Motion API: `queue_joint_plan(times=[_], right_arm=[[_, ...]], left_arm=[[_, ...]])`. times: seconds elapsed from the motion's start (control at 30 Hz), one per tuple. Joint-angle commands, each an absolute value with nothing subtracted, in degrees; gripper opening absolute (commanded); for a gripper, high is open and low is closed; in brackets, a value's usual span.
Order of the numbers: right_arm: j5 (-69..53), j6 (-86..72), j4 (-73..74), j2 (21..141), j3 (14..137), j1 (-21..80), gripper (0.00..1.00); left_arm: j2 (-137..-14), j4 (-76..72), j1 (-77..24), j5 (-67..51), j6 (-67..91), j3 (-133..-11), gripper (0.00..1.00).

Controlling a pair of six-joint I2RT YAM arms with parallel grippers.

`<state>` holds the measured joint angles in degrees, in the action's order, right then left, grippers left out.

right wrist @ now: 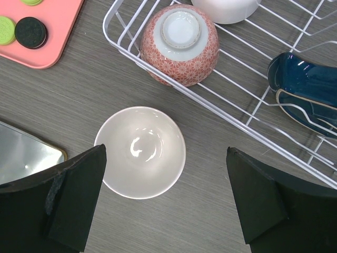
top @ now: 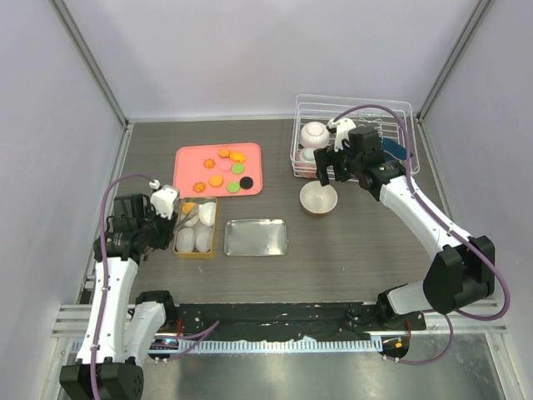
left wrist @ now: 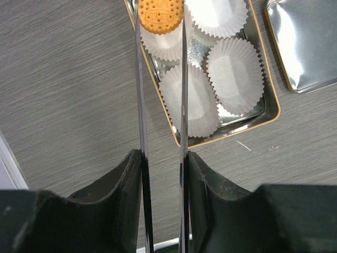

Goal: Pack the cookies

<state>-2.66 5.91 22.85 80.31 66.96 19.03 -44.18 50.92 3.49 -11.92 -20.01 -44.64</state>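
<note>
— So, left gripper (left wrist: pixel 160 8): where does the cookie sit?
— Orange cookie (left wrist: pixel 160 17) right at the tips, pinched edge to edge between the two long thin blades. Jaws narrow, closed on it.
— Below it?
— A paper cup (left wrist: pixel 164 48) in the tin (left wrist: pixel 242 118), at the tin's far left corner. Whether cookie and cup touch: cannot tell.
— Arm pose?
— Left arm rises along the table's left edge, bends, wrist turned inward, blades reaching right over the tin.
— Other cookies (top: pixel 216 180)?
— Spread on the pink tray (top: pixel 187 162), beyond the tin. One black (top: pixel 247 183) at the near right.
— Right gripper (top: pixel 331 171)?
— Jaws wide, nothing between them. It hangs over the white bowl (top: pixel 318 200), just beside the wire rack (top: pixel 400 112). Elbow out right, forearm slanting forward and left.
</note>
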Motion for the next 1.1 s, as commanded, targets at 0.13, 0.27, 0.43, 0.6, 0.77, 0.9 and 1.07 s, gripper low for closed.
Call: queue_joint_plan(times=[0.13, 0.27, 0.43, 0.6, 0.77, 0.9, 1.07], right_arm=[[-2.55, 6.24, 22.06, 80.24, 68.91, 19.25, 1.00], [-2.46, 6.33, 22.06, 80.42, 68.91, 19.25, 1.00], [-2.46, 6.33, 22.06, 80.51, 68.91, 19.25, 1.00], [-2.55, 6.42, 22.06, 80.68, 68.99, 19.25, 1.00], [-2.55, 6.42, 22.15, 80.60, 68.99, 19.25, 1.00], [-2.55, 6.42, 22.15, 80.51, 68.99, 19.25, 1.00], [-2.55, 6.42, 22.24, 80.60, 68.99, 19.25, 1.00]], left_arm=[[-45.00, 48.96, 3.34, -10.63, -21.62, -44.47, 0.34], [-46.40, 48.60, 3.43, -10.98, -21.80, -44.65, 0.36], [-47.02, 48.34, 3.34, -11.34, -21.88, -44.56, 0.39], [-46.76, 48.34, 3.34, -11.42, -21.80, -44.74, 0.44], [-46.23, 48.34, 3.34, -11.51, -21.80, -44.82, 0.48], [-46.06, 48.43, 3.43, -11.60, -21.62, -45.00, 0.50], [-45.62, 48.60, 3.34, -11.43, -21.62, -45.70, 0.52]])
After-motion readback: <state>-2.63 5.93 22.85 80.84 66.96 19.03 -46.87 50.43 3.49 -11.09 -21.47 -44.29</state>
